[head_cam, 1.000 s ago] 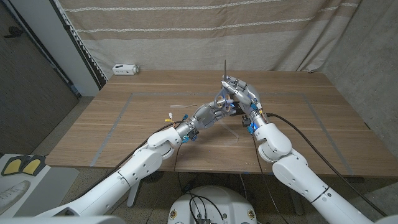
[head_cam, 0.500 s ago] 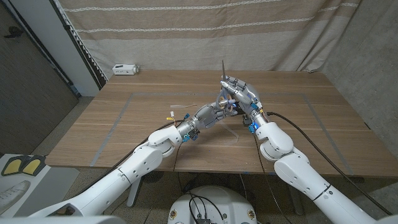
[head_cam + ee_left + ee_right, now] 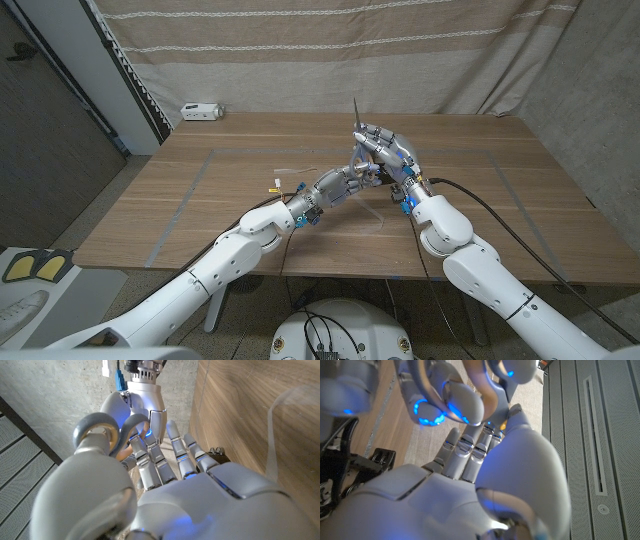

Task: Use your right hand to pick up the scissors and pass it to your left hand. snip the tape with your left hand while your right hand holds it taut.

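Observation:
The scissors (image 3: 358,118) stand upright over the middle of the table, blades pointing up. My right hand (image 3: 392,152) grips them around the middle. My left hand (image 3: 343,183) reaches in from below with its fingers at the handles. In the left wrist view the grey handle loops (image 3: 107,435) sit between my left hand's thumb and its straight fingers (image 3: 160,462); whether that hand grips them is unclear. A clear strip of tape (image 3: 272,440) lies on the wood beside the hands. The right wrist view has my right hand (image 3: 470,485) below the left hand's fingertips (image 3: 455,402).
A small white device (image 3: 202,110) sits at the table's back left corner. Faint tape lines (image 3: 188,190) mark a rectangle on the wooden table (image 3: 480,215). A curtain hangs behind the table, and cables trail from both wrists.
Both hands have barely moved, the scissors' tip tilting slightly left. The left hand stays pressed in at the handles.

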